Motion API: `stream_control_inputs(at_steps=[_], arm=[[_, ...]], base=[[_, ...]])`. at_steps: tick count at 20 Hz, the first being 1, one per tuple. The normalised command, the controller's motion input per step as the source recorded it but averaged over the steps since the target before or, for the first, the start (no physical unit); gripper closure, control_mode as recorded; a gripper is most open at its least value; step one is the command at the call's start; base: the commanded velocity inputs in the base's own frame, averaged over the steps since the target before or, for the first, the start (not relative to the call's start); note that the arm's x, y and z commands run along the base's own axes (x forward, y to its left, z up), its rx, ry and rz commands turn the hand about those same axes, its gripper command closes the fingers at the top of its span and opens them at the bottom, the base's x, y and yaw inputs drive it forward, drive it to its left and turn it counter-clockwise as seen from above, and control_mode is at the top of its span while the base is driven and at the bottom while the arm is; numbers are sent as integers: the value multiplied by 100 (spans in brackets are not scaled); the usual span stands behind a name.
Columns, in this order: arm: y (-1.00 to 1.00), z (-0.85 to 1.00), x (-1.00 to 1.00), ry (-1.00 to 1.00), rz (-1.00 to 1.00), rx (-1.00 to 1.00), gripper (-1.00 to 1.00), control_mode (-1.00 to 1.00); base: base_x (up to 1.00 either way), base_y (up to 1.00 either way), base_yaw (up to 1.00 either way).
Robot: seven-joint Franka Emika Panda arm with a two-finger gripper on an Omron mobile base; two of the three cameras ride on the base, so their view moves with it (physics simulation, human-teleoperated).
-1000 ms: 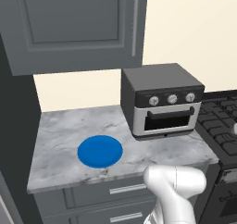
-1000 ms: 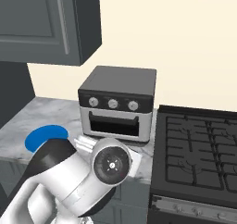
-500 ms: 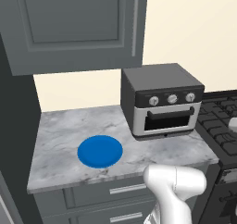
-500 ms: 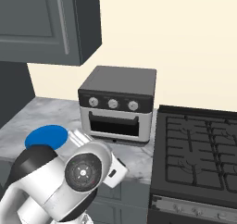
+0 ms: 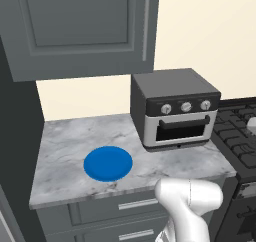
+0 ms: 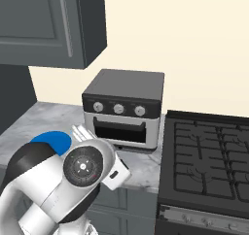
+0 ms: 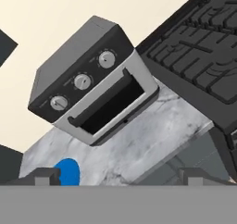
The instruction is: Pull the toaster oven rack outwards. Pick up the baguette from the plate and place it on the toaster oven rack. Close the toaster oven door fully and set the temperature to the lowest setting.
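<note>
Grey-veined marble counter (image 5: pixel 65 151) runs across a simulated kitchen, topping dark-grey drawer fronts (image 5: pixel 125 211) with silver bar pulls. Nearest the cameras, the white arm bends low in front of that counter's near edge, and the two small dark finger tips of the gripper (image 7: pixel 120 177) stand wide apart at the bottom of the hand view, with nothing between them. Just past the near edge, on the left half of the counter, lies the flat round bright-blue plate (image 5: pixel 108 163); its top looks bare, and the baguette cannot be made out on it. Further back and to the right sits the boxy dark-grey toaster oven with a silver front (image 5: pixel 175 108), well apart from the plate. Three round silver knobs (image 5: pixel 186 106) sit in a row across its dark upper panel. Below them the light-grey toaster oven door (image 6: pixel 120 130) with its dark rectangular window and dark bar handle stands upright and shut against the front, so the rack behind it cannot be seen. Right of the oven, just beside the counter, a black stovetop (image 6: pixel 209 159) with dark grates stretches away. Above the counter's left part hangs a dark-grey wall cabinet (image 5: pixel 80 28) with a silver handle, against a cream wall (image 6: pixel 160 35).
</note>
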Motion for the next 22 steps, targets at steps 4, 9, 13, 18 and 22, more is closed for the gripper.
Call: stream_control_inputs(at_steps=[4,9,13,18,22], arm=[[16,0,7,0,0,8,-100,-100],[32,0,25,0,0,9,-100,-100],[29,0,30,0,0,11,-100,-100],[16,0,31,0,0,10,-100,-100],[0,0,32,0,1,7,-100,-100]], base=[[0,0,0],[0,0,0],[0,0,0],[0,0,0],[0,0,0]])
